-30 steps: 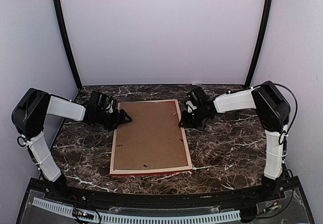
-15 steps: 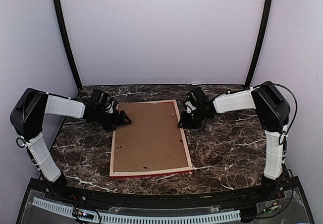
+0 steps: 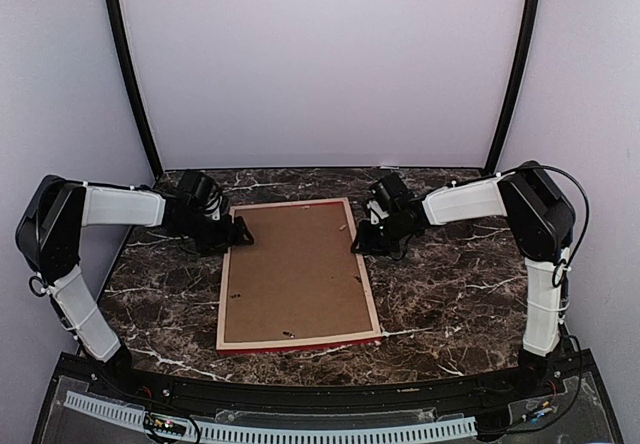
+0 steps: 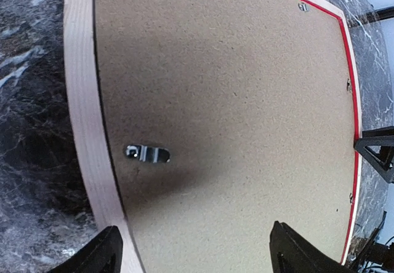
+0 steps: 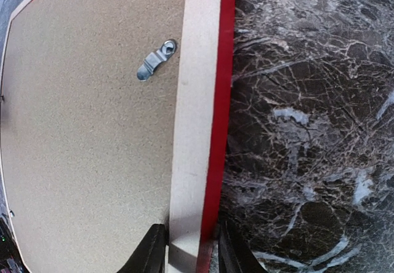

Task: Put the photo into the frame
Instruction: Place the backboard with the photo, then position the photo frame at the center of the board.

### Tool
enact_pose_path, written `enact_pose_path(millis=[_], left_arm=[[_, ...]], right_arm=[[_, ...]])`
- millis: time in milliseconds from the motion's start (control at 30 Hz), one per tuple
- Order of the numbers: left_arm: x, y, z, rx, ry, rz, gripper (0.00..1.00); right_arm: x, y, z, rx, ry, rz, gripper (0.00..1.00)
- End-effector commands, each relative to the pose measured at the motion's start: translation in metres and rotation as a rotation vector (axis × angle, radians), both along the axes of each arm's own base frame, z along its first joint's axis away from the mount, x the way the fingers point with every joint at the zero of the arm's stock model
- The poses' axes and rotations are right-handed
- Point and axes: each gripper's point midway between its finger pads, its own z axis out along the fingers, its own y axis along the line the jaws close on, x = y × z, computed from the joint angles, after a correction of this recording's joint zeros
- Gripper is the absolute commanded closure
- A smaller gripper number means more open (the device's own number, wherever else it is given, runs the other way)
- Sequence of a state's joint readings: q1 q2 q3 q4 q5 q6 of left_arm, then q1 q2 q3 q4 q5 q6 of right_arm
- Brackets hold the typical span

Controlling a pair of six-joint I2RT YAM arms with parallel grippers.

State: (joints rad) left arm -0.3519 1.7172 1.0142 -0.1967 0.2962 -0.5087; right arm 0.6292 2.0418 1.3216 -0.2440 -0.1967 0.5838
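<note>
Frame (image 3: pixel 299 343) lies face down on the marble table (image 3: pixel 450 284), pale back rail up, brown backing board (image 3: pixel 298 269) seated in it. Photo: not visible in any view; cannot tell whether it is under the board.

Right gripper (image 5: pixel 192 251): jaws narrow, closed across the frame's long rail. One finger is on the pale inner edge beside the board, the other on the red outer edge. A metal turn clip (image 5: pixel 157 59) sits ahead of the fingers, on the board just inside the rail.

Left gripper (image 4: pixel 197 251): spread wide, holding nothing, above the opposite long rail. One finger is over the rail, the other well inboard over the board. A second clip (image 4: pixel 148 154) lies ahead, between the fingers.

Handling (judged):
- Frame looks stiff and light but thin-railed, so it is likely to twist or slip if lifted from one side. If glazed, it is brittle.
- The red edge is probably slick.
- Best hold is across the rails, both sides, near the same end.
- Board is thin, rigid and flush, with no edge to pinch until the clips are turned
</note>
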Motion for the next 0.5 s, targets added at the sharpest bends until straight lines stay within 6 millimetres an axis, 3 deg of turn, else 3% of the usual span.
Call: enact_pose_path(millis=[0, 167, 467], left_arm=[[-0.001, 0.015, 0.02, 0.072, -0.033, 0.013, 0.15], [-0.001, 0.027, 0.028, 0.146, -0.064, 0.014, 0.13], [-0.005, 0.04, 0.04, 0.216, -0.109, -0.001, 0.02]], right_arm=[[-0.005, -0.003, 0.004, -0.005, -0.006, 0.005, 0.69], [-0.005, -0.004, 0.003, -0.009, -0.005, 0.004, 0.69], [-0.014, -0.02, 0.002, -0.042, 0.003, -0.04, 0.86]])
